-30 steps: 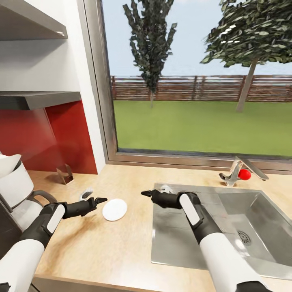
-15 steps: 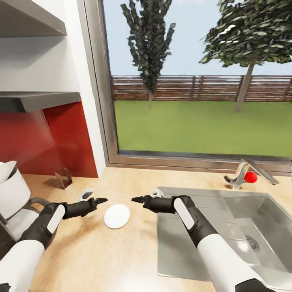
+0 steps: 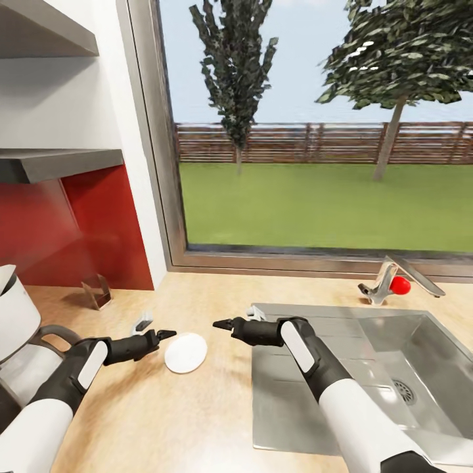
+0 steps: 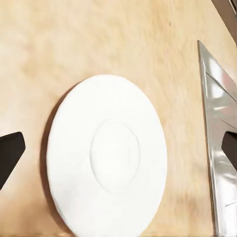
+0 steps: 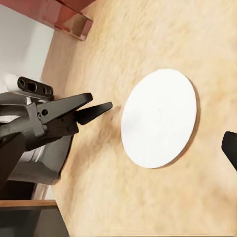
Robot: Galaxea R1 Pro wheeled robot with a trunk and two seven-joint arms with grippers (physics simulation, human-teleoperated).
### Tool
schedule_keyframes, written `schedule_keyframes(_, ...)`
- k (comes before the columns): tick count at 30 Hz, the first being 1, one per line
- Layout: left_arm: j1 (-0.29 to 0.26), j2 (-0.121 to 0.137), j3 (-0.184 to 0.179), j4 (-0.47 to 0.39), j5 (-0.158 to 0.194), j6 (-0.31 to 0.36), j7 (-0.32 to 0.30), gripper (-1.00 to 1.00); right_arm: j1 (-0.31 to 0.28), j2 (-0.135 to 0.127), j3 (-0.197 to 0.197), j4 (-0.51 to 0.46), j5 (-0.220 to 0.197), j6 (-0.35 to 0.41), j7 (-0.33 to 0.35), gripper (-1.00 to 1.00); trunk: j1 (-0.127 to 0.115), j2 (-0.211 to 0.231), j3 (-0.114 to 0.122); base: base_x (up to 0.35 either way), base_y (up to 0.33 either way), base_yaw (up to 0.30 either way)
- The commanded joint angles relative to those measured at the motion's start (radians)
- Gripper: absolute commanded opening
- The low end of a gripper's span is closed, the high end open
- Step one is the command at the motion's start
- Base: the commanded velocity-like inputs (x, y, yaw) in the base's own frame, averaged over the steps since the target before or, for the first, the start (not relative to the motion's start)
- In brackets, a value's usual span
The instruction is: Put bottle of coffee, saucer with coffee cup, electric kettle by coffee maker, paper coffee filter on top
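Observation:
The white saucer lies flat on the light-wood kitchen countertop, left of the steel sink. My left gripper hovers just left of the saucer, open, and the saucer sits just beyond its fingertips. My right gripper points at the saucer from the right, open and empty, a short way from its rim. The right wrist view looks down on the saucer with the left gripper beside it. The coffee maker, with its white filter basket, stands at the far left edge. Bottle, cup and kettle are out of view.
A steel sink is set into the counter on the right, with a faucet and a red knob behind it. A small dark holder stands by the red backsplash. Grey shelves hang at upper left, and a large window lies behind.
The head camera has shifted a little. My right gripper has moved left off the sink's edge toward the saucer. The left gripper stays beside the saucer, which has not moved.

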Motion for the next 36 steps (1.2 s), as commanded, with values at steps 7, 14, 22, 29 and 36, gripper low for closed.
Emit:
schedule_keyframes(7,0.021,-0.001,0.002,-0.001,-0.006,0.006,-0.007,1.00,-0.001,0.024,0.004,0.079,0.001,-0.089,0.007,1.00,0.001,-0.002,-0.002,0.000,0.001,0.000)
schedule_keyframes(14,0.022,-0.002,0.001,-0.001,-0.007,0.006,-0.005,1.00,-0.001,0.031,0.003,0.083,0.002,-0.102,0.007,1.00,0.001,-0.002,-0.002,0.041,0.133,0.000)
schedule_keyframes(22,0.022,-0.003,0.001,0.000,-0.008,0.006,-0.007,1.00,-0.001,0.031,0.003,0.083,0.003,-0.102,0.007,1.00,0.001,-0.002,-0.002,0.043,0.037,0.000)
schedule_keyframes(29,0.022,-0.004,0.001,0.000,-0.007,0.006,-0.008,1.00,-0.001,0.028,0.003,0.086,0.006,-0.102,0.007,1.00,0.001,-0.002,-0.002,0.088,0.069,0.000)
schedule_keyframes(36,0.037,-0.021,0.000,0.000,-0.008,0.006,-0.006,1.00,-0.001,0.032,0.004,0.145,0.002,-0.104,0.007,1.00,0.001,-0.002,-0.002,0.003,0.002,0.000)
